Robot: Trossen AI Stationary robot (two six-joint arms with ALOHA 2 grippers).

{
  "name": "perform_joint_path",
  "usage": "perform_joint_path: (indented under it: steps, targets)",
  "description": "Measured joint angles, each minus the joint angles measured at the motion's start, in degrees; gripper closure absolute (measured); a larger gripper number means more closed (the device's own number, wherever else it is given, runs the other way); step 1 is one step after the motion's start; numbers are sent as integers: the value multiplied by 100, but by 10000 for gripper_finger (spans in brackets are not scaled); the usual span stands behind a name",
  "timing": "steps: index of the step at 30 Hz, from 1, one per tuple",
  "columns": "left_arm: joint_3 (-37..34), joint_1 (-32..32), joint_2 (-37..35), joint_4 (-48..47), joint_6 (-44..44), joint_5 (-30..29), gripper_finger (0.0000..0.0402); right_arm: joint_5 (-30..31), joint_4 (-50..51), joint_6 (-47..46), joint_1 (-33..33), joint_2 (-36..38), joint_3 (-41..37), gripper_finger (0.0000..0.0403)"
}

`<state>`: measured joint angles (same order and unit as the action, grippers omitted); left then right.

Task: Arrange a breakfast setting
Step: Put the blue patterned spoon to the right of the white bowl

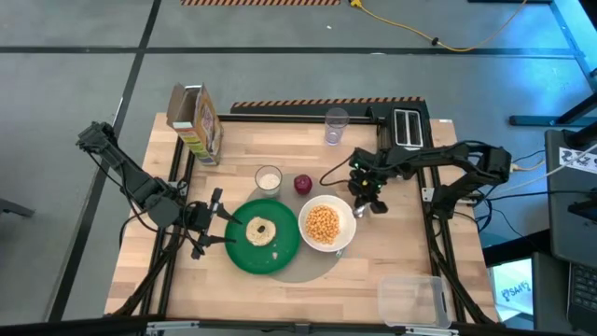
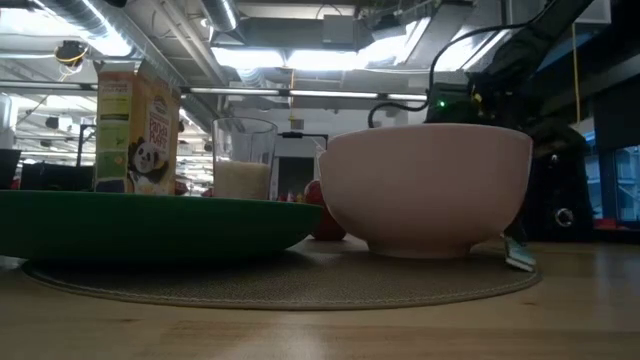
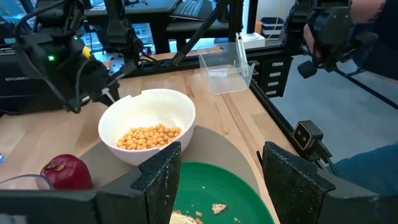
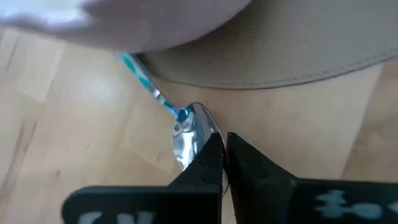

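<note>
Surface (image 1: 392, 252) of pale wood carries the whole setting, w/ both arms reaching in from the sides. Mat (image 1: 312, 269), round and grey, sits near-centre under the plate (image 1: 244, 257) and bowl (image 1: 326, 225). Plate is green, on the mat's left part, bagel (image 1: 260, 231) lying on it. Bowl is white, holds small yellow cereal balls, just right of the plate. Cereal box (image 1: 195, 122) stands far left; clear tub (image 1: 411, 299) sits near right, well apart from the rest. Milk glass (image 1: 269, 178) is just beyond the plate, apple (image 1: 303, 184) beside it to the right, close to the bowl's far edge. Empty tumbler (image 1: 336, 126) further back.

Left end effector (image 3: 219, 180) hovers well above the plate's left rim, fingers wide apart, holding nothing. Right end effector (image 4: 224, 155) is down at the surface just right of the bowl, fingers nearly together and pinching the spoon (image 4: 186, 134), whose blue-patterned handle runs under the bowl's edge.

Risks, as I judge: grip on the spoon is at the very tip, so it could pivot or slip out on release or lift. Handle touching the bowl may nudge it and spill cereal. Left fingers, if lowered, could shove the plate and bagel off-centre.
</note>
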<state>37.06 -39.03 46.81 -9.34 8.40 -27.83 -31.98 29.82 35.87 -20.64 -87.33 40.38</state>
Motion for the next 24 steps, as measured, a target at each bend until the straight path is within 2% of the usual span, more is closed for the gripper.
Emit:
perform_joint_path:
  steps: [3, 8, 17, 24]
  targets:
    - [0, 0, 0, 0, 0, 0, 191, -270, 104, 222, 0, -2, 0, 403]
    - [0, 5, 0, 1, -2, -31, 191, -294, 217, 357, 0, -2, 0, 402]
    - [0, 154, 0, 1, 7, -42, 191, 75, 16, 347, 0, -2, 4, 403]
    - [0, 157, 0, 0, 19, 39, 191, 143, 30, 40, 2, -2, 7, 400]
